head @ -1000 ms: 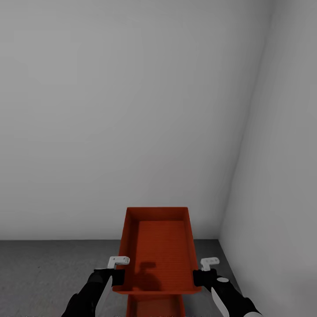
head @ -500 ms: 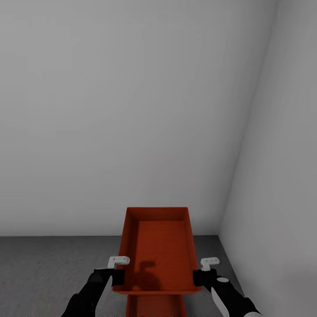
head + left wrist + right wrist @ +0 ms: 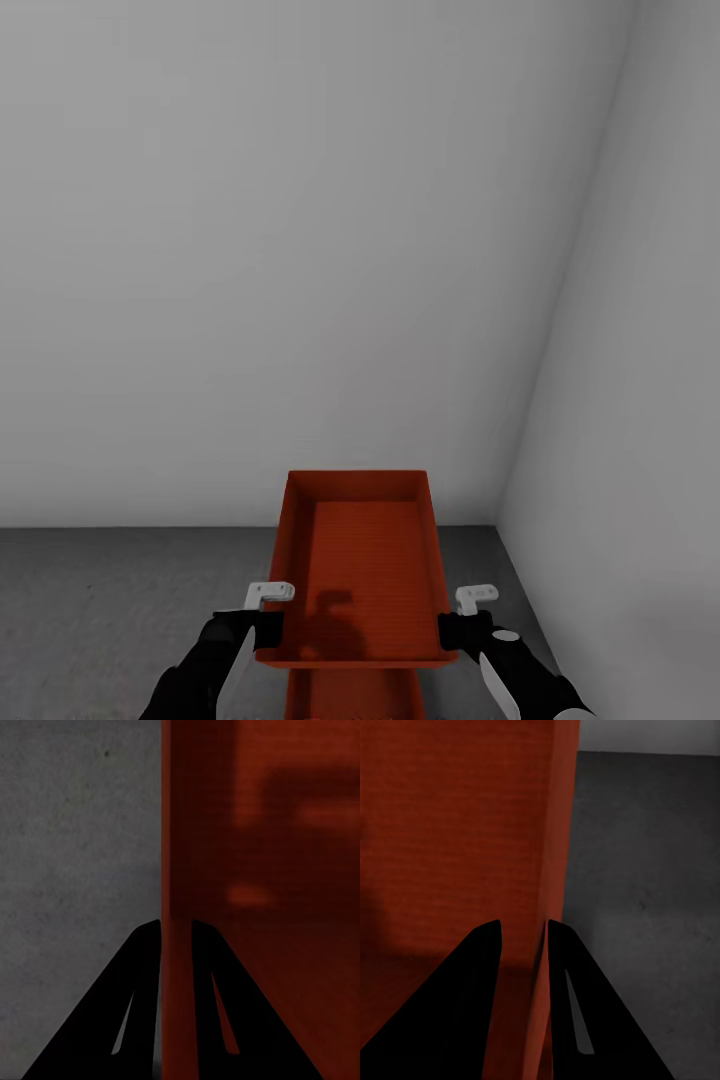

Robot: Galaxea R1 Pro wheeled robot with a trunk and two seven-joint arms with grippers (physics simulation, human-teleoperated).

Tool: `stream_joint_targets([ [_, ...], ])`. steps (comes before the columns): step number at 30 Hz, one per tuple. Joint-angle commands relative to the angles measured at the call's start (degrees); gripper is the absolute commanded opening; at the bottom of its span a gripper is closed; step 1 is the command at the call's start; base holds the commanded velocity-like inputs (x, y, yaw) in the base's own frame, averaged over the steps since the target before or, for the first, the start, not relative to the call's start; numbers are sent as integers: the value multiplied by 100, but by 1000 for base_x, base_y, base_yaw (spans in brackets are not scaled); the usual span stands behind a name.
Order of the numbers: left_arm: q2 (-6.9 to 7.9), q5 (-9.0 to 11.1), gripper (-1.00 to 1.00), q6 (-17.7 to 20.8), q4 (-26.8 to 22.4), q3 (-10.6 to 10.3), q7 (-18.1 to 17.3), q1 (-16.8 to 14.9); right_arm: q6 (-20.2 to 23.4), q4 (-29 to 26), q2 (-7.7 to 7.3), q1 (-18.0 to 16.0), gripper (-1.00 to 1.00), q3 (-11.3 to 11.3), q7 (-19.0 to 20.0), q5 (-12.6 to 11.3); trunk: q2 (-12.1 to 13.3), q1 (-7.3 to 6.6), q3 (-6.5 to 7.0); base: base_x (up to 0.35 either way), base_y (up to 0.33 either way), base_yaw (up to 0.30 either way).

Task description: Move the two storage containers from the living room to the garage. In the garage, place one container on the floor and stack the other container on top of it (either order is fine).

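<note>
Left gripper [image 3: 268, 628], black with a white bracket on top, is clamped on the left wall of the upper red-orange rectangular storage container [image 3: 362, 570]; the left wrist view [image 3: 174, 937] shows one dark finger on each face of that thin wall. Right gripper [image 3: 452, 630] pinches the opposite wall the same way [image 3: 521, 934]. Container held level between both arms, open top, finely ribbed bottom. A second identical red-orange container [image 3: 350, 695] sits directly beneath it at the lower edge of the head view; contact cannot be told. Dark grey mottled concrete floor [image 3: 100, 600] below; plain pale grey walls [image 3: 300, 250] meet in a corner ahead, right. No legible writing or labels.
</note>
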Motion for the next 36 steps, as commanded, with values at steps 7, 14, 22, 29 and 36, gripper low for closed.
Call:
stream_joint_targets([
  [7, -65, 98, -100, -430, -16, -26, 12, -6, 34, 7, 166, 3, -100, 165, 14, -47, -289, 155, -199, 0, 0, 0],
  [14, -65, 98, -100, -430, -15, -26, 12, -6, 34, 7, 166, 3, -100, 165, 13, -44, -570, 309, -390, 0, 0, 0],
  [22, -65, 98, -100, -428, -11, -26, 12, -6, 34, 7, 166, 3, -100, 165, 16, -43, -890, 484, -607, 0, 0, 0],
  [29, -66, 98, -100, -430, -10, -26, 12, -6, 34, 7, 160, 3, -100, 165, 17, -43, -1171, 638, -797, 0, 0, 0],
  [36, -65, 98, -100, -429, -15, -26, 12, -6, 34, 7, 157, 3, -100, 165, 17, -43, -1452, 792, -988, 0, 0, 0],
])
